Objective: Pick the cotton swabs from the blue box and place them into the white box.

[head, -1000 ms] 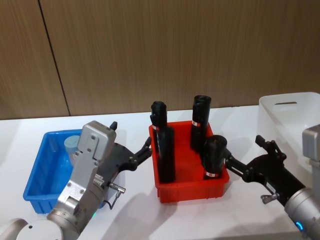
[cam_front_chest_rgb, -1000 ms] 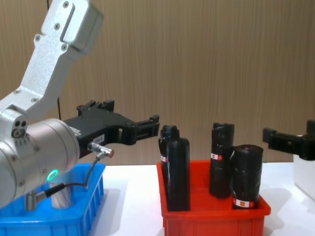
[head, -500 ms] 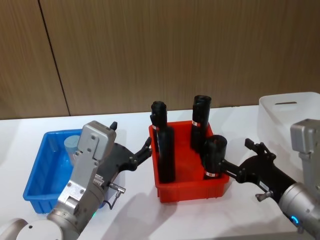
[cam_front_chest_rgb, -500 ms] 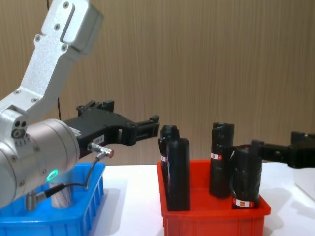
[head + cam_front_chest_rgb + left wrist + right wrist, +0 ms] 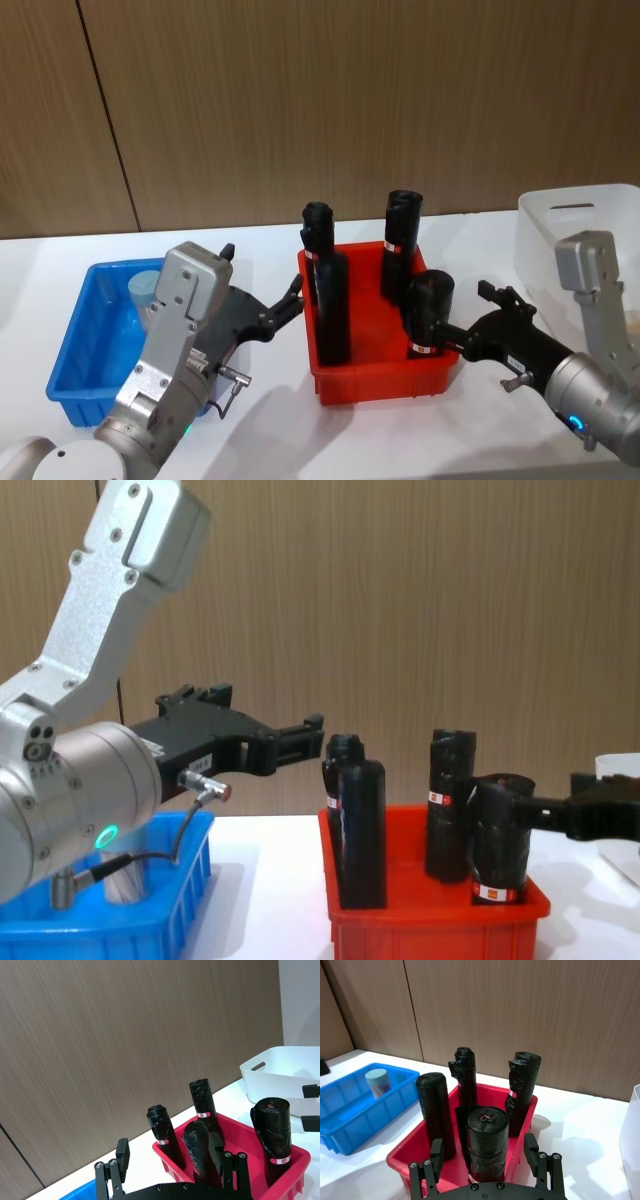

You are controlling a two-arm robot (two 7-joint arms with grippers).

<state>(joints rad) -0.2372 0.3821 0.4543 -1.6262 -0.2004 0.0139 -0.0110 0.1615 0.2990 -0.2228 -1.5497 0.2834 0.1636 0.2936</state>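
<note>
Wood panelling backs a white worktop [image 5: 270, 410] carrying three bins. Left end effector [image 5: 290, 297] hovers level between the blue box [image 5: 75, 350] and the red bin [image 5: 380, 378], fingers spread. Right end effector [image 5: 470, 325] reaches level toward the nearest of four black rolls [image 5: 428, 312], fingers spread around it. One cotton swabs tub [image 5: 378, 1083] stands in the blue box; the white box [image 5: 575, 225] sits far right.

Head view from above, angled down over the white table [image 5: 260, 420]; chest view low and level, close behind the left arm; both wrist views facing forward from just behind black fingers; shared throughout, the red ribbed plastic bin [image 5: 385, 372] of tall black wrapped rolls [image 5: 358, 820].
</note>
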